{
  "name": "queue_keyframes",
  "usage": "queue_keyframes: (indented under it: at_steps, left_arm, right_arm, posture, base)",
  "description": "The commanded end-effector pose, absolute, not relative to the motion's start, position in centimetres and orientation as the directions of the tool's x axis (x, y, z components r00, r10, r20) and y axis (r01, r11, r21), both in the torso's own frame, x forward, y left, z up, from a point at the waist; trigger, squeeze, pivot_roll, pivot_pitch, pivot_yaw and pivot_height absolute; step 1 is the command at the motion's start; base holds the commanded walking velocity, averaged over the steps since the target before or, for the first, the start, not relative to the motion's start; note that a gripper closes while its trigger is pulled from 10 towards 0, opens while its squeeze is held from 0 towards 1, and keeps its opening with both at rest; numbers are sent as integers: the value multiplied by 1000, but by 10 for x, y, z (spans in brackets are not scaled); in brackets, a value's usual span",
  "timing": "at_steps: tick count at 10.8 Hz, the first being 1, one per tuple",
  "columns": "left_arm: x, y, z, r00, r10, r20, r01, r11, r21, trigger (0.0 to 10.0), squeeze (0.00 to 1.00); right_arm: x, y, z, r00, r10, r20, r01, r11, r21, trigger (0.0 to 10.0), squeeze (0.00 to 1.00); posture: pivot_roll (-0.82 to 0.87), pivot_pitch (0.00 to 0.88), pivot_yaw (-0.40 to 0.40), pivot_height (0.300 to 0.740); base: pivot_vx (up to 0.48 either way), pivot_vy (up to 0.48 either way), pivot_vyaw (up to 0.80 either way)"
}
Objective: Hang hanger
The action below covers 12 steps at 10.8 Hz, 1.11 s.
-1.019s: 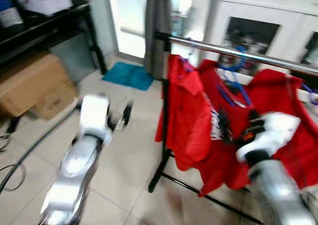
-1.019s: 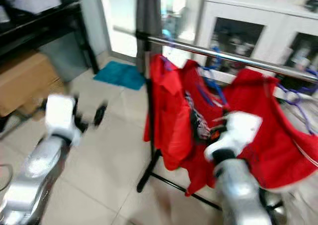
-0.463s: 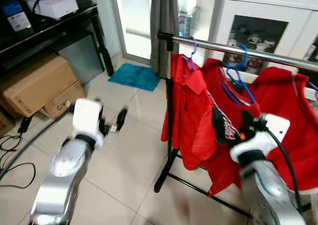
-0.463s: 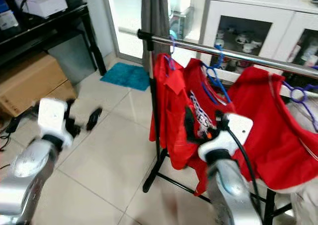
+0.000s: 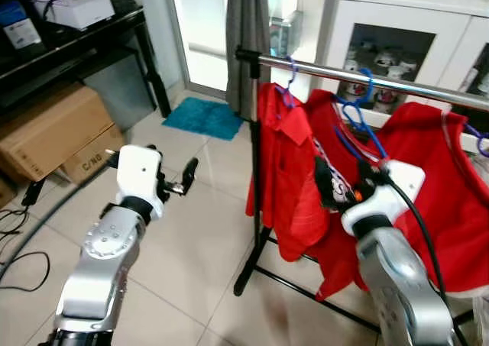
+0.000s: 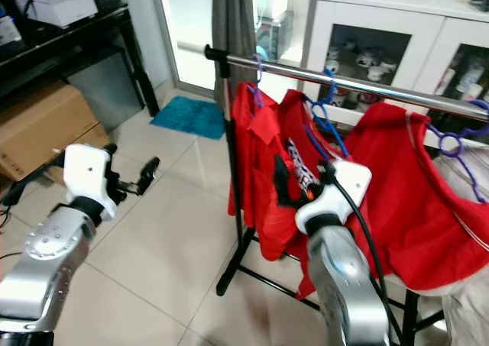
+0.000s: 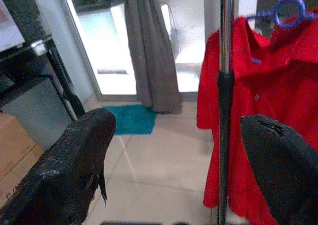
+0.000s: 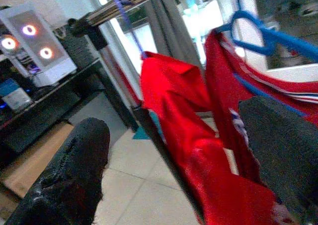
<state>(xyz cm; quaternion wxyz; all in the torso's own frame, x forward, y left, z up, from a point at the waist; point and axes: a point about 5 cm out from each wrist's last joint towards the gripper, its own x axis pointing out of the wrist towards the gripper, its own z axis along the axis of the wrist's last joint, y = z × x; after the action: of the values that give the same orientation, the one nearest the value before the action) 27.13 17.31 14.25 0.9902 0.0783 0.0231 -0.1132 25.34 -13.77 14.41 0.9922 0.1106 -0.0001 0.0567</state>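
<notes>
Right claw: we see our right gripper raised in front of the red shirts, its two black fingers spread apart with nothing between them.
Left claw: our left gripper is held out over the floor, well apart from the rack, its fingers also spread wide and empty.
Hanger: a blue hanger hooks over the metal rail just above and beyond our right gripper, carrying a red shirt with white print. We cannot tell whether the gripper touches it.
Other hangers: a purple hanger sits near the rail's left end with another red shirt; a further purple one hangs farther right.
Rack: the rail rests on a black upright post with black feet on the pale tile floor.
Surroundings: a grey curtain and teal mat lie behind the rack, a white cabinet stands beyond the rail, and cardboard boxes sit under a black shelf to our left.
</notes>
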Motion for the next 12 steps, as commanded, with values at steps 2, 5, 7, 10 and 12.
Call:
queue_keyframes:
  at_steps: [2,5,7,10,12]
  left_arm:
    - [276,173,148,975,-216,-46,221,961,169,10000,0]
    - [284,165,143,975,-214,-59,220,964,150,10000,0]
    - [287,163,146,972,-229,-56,235,958,165,10000,0]
    - [289,166,149,973,-228,-48,233,956,176,10000,0]
    - [288,166,150,974,-223,-40,227,960,165,10000,0]
  right_arm:
    - [260,-130,151,987,156,26,-158,970,185,10000,0]
    - [273,-137,154,996,85,20,-87,979,184,10000,0]
    - [276,-142,164,995,90,48,-97,980,172,10000,0]
    - [279,-144,166,996,80,44,-84,991,108,10000,0]
    - [278,-143,160,996,92,21,-93,991,94,10000,0]
  posture:
    - [-90,0,72,740]
    - [-91,0,63,740]
    - [-92,0,56,740]
    - [-93,0,46,740]
    - [-84,0,34,740]
  base:
    - [0,0,0]
    - [0,0,533]
    - [0,0,0]
    - [0,0,-727]
    - [257,0,0]
